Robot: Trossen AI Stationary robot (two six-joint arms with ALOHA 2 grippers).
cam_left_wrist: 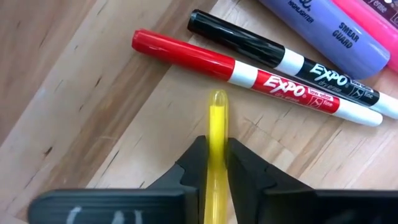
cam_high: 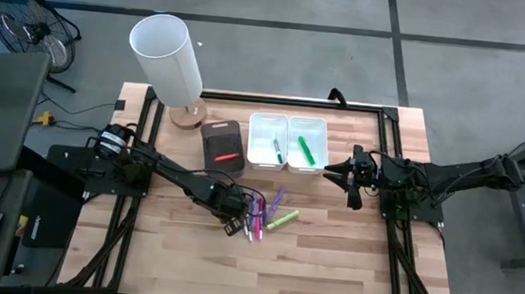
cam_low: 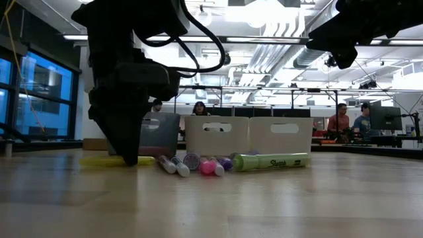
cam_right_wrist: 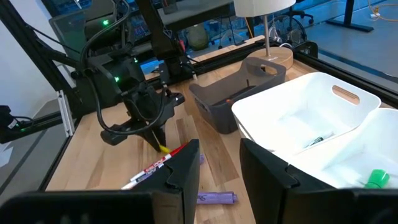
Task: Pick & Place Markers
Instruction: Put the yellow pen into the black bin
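On the wooden tabletop (cam_high: pixel 348 257), seen from above, the left hand (cam_high: pixel 235 222) sits at about 6 o'clock from the dark bin (cam_high: pixel 222 145) and at 9 o'clock from the loose cluster of markers (cam_high: pixel 267 213), down at the surface. Its two dark fingers (cam_left_wrist: pixel 249 171) are closed on a yellow marker (cam_left_wrist: pixel 217 143), which runs straight out between them with its rounded tip free just beyond the fingertips. The low view shows that yellow marker lying along the wood under the hand. Just past the yellow tip, at about 12 o'clock from it in the wrist picture, lie a red-capped marker (cam_left_wrist: pixel 249 73) and a black-capped marker (cam_left_wrist: pixel 280 57), side by side and parallel, both with white barrels. Beyond them are a purple marker (cam_left_wrist: pixel 323 28) and a pink marker (cam_left_wrist: pixel 373 18), also flat on the wood. A bright green marker (cam_high: pixel 284 221) lies at the 3 o'clock edge of the cluster. The dark bin holds one red marker (cam_high: pixel 227 157). At 3 o'clock from it stand two white bins (cam_high: pixel 286 141), touching each other; the nearer one holds a dark-ended marker (cam_high: pixel 276 149) and the farther one a green marker (cam_high: pixel 306 150). The right hand (cam_high: pixel 344 180) hangs above the tabletop at 3 o'clock from the white bins, well apart from the cluster, its fingers (cam_right_wrist: pixel 186 171) parted with nothing between them. A white lamp (cam_high: pixel 168 62) stands at about 10 o'clock from the dark bin.
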